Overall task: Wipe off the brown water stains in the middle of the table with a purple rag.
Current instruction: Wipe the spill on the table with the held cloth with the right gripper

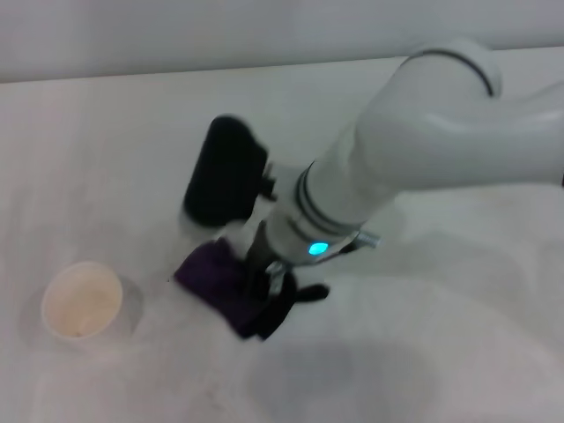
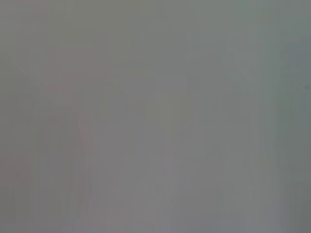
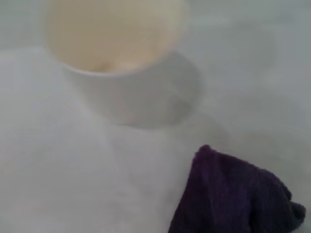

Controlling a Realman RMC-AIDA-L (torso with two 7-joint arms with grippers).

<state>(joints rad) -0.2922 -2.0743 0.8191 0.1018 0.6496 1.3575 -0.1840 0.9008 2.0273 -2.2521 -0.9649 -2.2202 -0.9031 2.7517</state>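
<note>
My right arm reaches from the right to the middle of the white table (image 1: 106, 132). Its gripper (image 1: 256, 284) points down and is shut on the purple rag (image 1: 216, 277), which is bunched against the table surface. The gripper's black finger (image 1: 295, 300) sticks out to the right. The rag also shows in the right wrist view (image 3: 228, 199), lying on the table (image 3: 58, 170) close to the cup. No brown stain shows; the spot under the rag and arm is hidden. The left gripper is out of view, and the left wrist view shows only flat grey.
A white paper cup (image 1: 81, 301) with a beige inside stands upright at the front left, a hand's width left of the rag. It shows at the upper left of the right wrist view (image 3: 116, 53). The table's far edge runs along the top of the head view.
</note>
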